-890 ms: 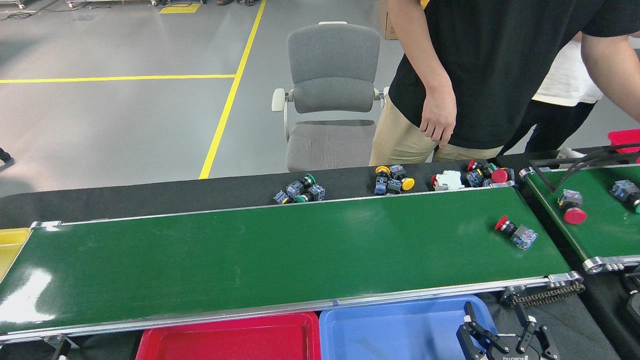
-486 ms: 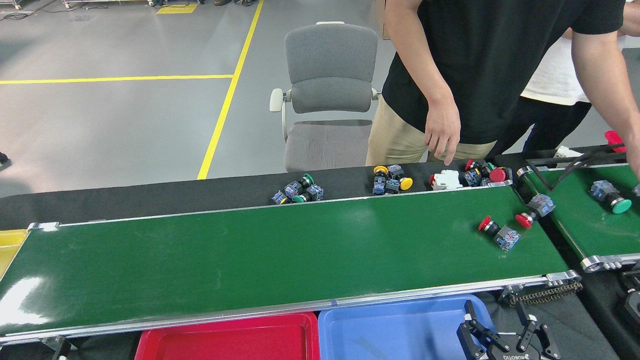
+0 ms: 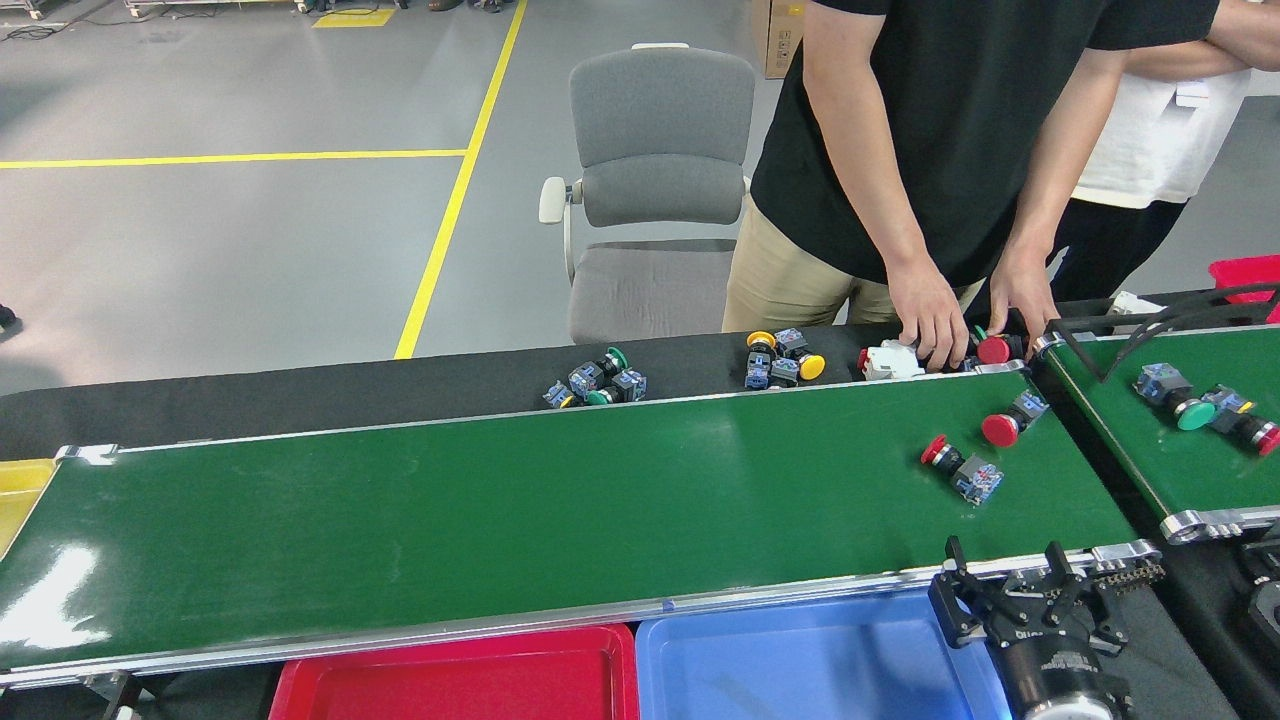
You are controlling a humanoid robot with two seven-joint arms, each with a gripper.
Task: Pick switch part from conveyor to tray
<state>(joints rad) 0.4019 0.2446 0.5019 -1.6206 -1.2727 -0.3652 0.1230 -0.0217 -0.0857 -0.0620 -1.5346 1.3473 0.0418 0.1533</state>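
Right gripper [image 3: 1010, 592] at lower right of frame, jaws spread and empty, poised over near rail of conveyor [image 3: 500, 500]. Nearest red-capped switch part [image 3: 960, 470] lying on belt just beyond, presumably next pick. Left gripper barely in view at lower left; red tray [image 3: 450, 680] and blue tray [image 3: 800, 660] along bottom edge, ready for drop-off.

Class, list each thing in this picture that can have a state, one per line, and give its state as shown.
Right gripper: open, empty, at the conveyor's near rail.
Conveyor: carries two red-capped switch parts.
Nearer switch part: lying on its side.
Farther switch part: lying on its side.
Blue tray: empty.
Red tray: empty.
Chair: unoccupied.
Person's hands: on parts behind the belt.
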